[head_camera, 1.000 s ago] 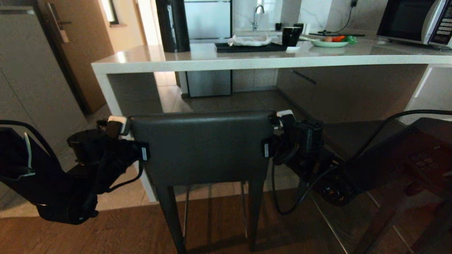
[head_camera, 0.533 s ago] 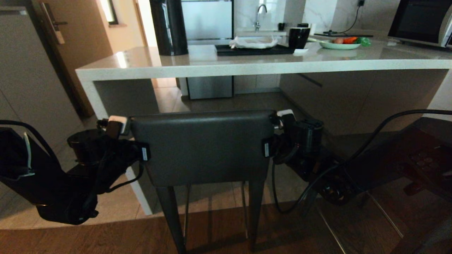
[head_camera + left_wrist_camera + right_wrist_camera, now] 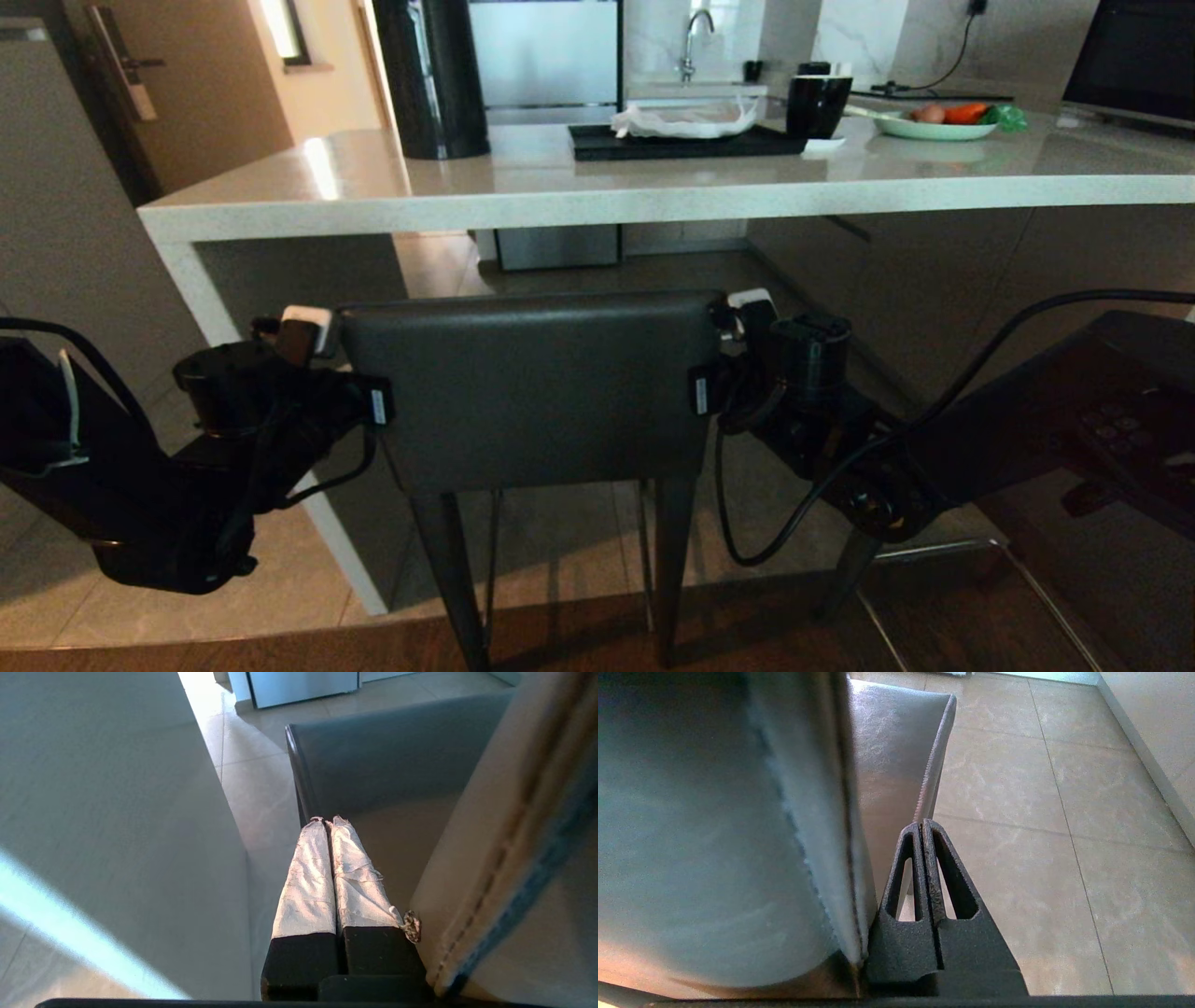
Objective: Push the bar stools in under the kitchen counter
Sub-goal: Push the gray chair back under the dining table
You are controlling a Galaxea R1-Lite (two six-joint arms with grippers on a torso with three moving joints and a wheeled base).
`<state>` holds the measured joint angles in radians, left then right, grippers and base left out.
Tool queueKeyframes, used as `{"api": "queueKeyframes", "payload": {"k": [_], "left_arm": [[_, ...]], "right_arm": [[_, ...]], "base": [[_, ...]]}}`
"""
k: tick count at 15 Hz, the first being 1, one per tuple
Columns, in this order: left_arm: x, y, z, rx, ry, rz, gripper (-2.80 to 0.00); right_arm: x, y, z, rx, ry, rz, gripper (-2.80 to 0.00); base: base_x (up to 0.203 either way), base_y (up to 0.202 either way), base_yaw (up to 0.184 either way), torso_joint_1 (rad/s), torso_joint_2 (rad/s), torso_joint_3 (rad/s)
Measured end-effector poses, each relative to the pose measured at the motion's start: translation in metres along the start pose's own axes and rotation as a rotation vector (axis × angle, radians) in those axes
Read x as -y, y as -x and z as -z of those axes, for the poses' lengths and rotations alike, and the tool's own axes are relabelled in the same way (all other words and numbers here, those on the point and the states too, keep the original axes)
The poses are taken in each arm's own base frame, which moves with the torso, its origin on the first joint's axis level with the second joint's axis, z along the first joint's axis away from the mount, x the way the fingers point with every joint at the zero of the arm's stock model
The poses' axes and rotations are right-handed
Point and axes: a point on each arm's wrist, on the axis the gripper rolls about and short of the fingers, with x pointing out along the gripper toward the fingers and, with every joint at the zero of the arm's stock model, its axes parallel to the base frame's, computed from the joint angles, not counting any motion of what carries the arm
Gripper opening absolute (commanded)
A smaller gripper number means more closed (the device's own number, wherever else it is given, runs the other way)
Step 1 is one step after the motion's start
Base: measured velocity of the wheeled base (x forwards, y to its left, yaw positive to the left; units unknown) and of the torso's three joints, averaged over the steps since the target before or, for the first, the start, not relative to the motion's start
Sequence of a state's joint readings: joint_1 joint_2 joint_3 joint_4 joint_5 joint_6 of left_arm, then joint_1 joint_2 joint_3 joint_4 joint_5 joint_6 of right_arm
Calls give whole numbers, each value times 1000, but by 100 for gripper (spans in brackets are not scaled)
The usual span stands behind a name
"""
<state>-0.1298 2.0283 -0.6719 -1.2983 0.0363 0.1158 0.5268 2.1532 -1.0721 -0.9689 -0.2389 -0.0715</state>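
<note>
From the head camera, my left gripper (image 3: 308, 338) and right gripper (image 3: 747, 313) flank the stool (image 3: 527, 387) backrest. The stool stands just short of the counter (image 3: 597, 191), so it isn't under yet. Since the earlier frames, the counter edge looms nearer.

Left wrist: fingers (image 3: 308, 877) pressed together, empty, beside the backrest.

Right wrist: fingers (image 3: 909, 882) likewise shut.

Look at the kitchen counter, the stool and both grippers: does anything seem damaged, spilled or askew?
One oddity: the white wrapping on the left gripper's jaws is wrinkled and frayed, a loose scrap hanging near their base. The dark grey leather-like bar stool stands upright; nothing is spilled on the glossy pale stone kitchen counter.
</note>
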Motion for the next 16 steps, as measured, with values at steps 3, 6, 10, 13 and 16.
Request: {"api": "queueKeyframes", "payload": {"k": [3, 6, 10, 13, 16], "left_arm": [[0, 0, 1, -1, 0, 1, -280], [0, 1, 1, -2, 0, 3, -280], [2, 7, 4, -24, -3, 14, -280], [2, 9, 4, -31, 1, 15, -280], [-1, 10, 3, -26, 15, 9, -280]], "right_arm": [[0, 0, 0, -1, 0, 0, -280], [-1, 0, 1, -1, 0, -1, -280], [-5, 2, 2, -8, 2, -9, -280], [-8, 3, 1, -5, 2, -16, -280], [-9, 4, 0, -3, 2, -19, -280]], "base": [[193, 0, 1, 0, 7, 0], [188, 0, 1, -3, -1, 5], [51, 0, 0, 5, 2, 1], [0, 0, 0, 0, 0, 0], [0, 0, 0, 0, 0, 0]]}}
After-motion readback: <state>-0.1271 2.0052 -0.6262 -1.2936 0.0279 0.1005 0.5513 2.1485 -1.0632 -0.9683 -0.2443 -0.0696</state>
